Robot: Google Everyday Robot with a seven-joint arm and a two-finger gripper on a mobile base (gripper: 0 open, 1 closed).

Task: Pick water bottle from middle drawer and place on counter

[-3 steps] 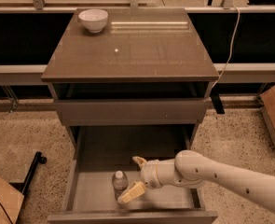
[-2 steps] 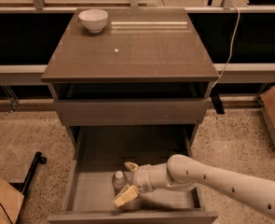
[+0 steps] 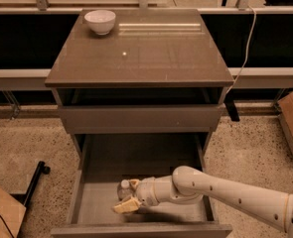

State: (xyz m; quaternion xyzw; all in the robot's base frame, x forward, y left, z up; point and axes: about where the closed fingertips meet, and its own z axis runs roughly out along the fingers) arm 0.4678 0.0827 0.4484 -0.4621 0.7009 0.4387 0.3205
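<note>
The water bottle (image 3: 123, 188), clear with a white cap, stands upright on the pale floor of the open middle drawer (image 3: 99, 167), near its front left. My gripper (image 3: 129, 194) reaches in from the right on a white arm. Its tan fingers (image 3: 127, 205) stand apart on either side of the bottle, one behind and one in front, around it but not closed on it. The counter (image 3: 151, 53) is the glossy grey-brown top slab above.
A white bowl (image 3: 100, 21) sits at the counter's back left corner. A shallower drawer (image 3: 138, 118) above the middle one is closed. A cardboard box (image 3: 292, 118) stands at the right, another (image 3: 2, 209) at the lower left. A cable (image 3: 245, 53) hangs at the right.
My gripper has moved left across the drawer until its open fingers straddle the bottle. The bottle has not moved.
</note>
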